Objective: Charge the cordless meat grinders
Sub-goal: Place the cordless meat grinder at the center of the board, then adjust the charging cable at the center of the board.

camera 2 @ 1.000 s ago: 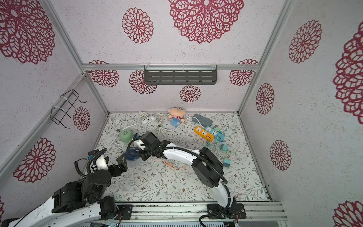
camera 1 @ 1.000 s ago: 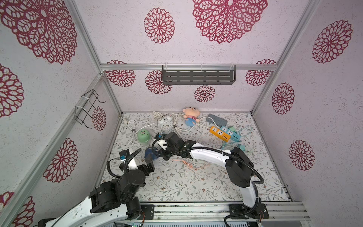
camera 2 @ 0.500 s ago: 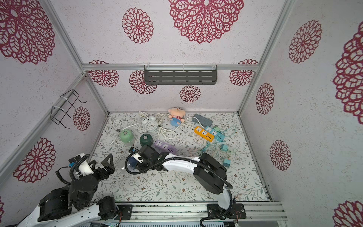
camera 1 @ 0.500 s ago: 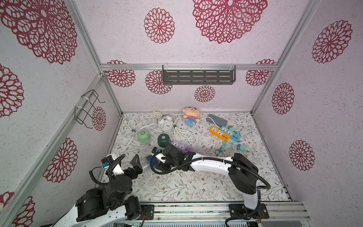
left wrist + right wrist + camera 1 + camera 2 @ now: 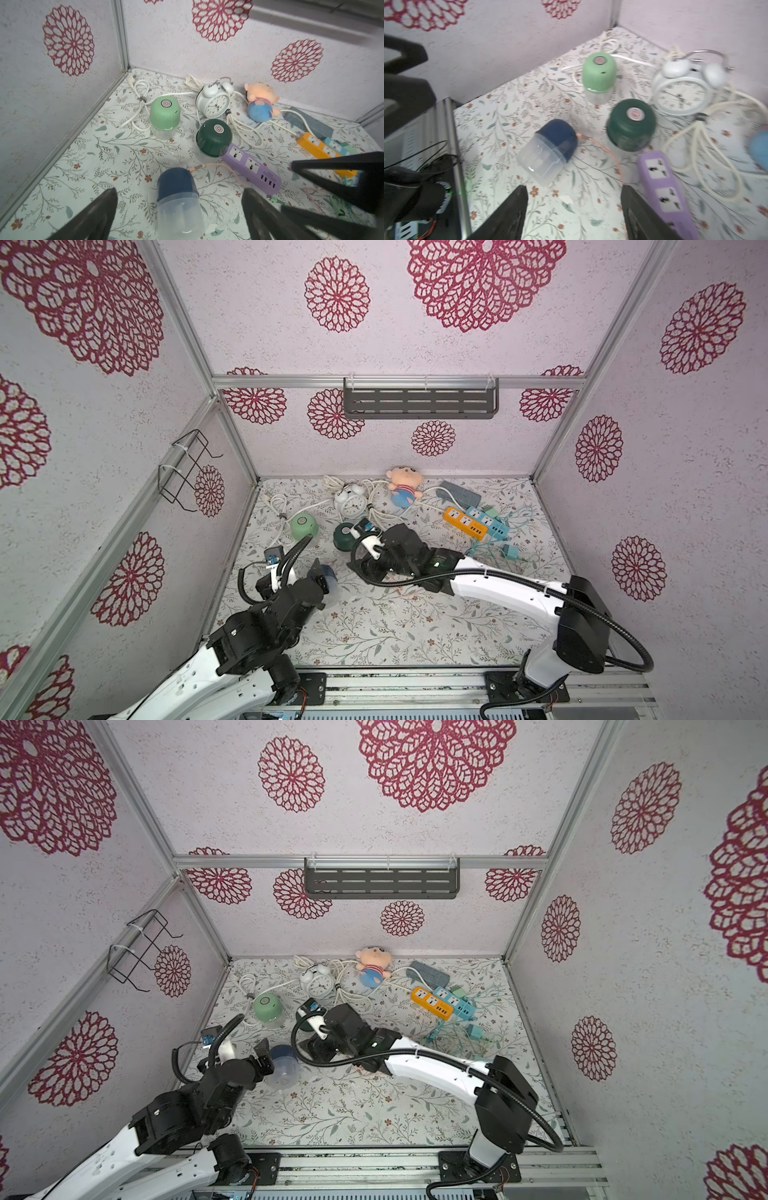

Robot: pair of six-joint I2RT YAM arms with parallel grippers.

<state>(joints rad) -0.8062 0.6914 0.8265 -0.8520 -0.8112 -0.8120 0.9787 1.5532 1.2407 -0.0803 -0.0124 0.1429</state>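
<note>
The navy blue grinder [image 5: 176, 187] lies on its side on the floral mat, clear base toward me, with a pink cable [image 5: 216, 165] at its dome. My left gripper [image 5: 179, 193] is open, its fingers on either side of it and apart from it. In both top views it sits by the left gripper [image 5: 320, 572] [image 5: 266, 1052]. The right gripper [image 5: 574, 188] is open and empty, a little back from the navy grinder [image 5: 556, 141]. The light green grinder [image 5: 165, 112] and the dark green grinder [image 5: 214, 135] stand upright behind. A purple power strip [image 5: 251, 168] lies beside the dark green one.
A white alarm clock [image 5: 351, 502], a plush doll [image 5: 401, 485] and coiled white cords [image 5: 141, 108] sit along the back wall. Orange [image 5: 463, 522] and blue [image 5: 488, 522] power strips lie at the back right. A wire rack [image 5: 187, 468] hangs on the left wall.
The right gripper has opened and drawn back from the navy grinder, which now lies tipped on its side. The left arm pulled back, then came forward to straddle that grinder.
</note>
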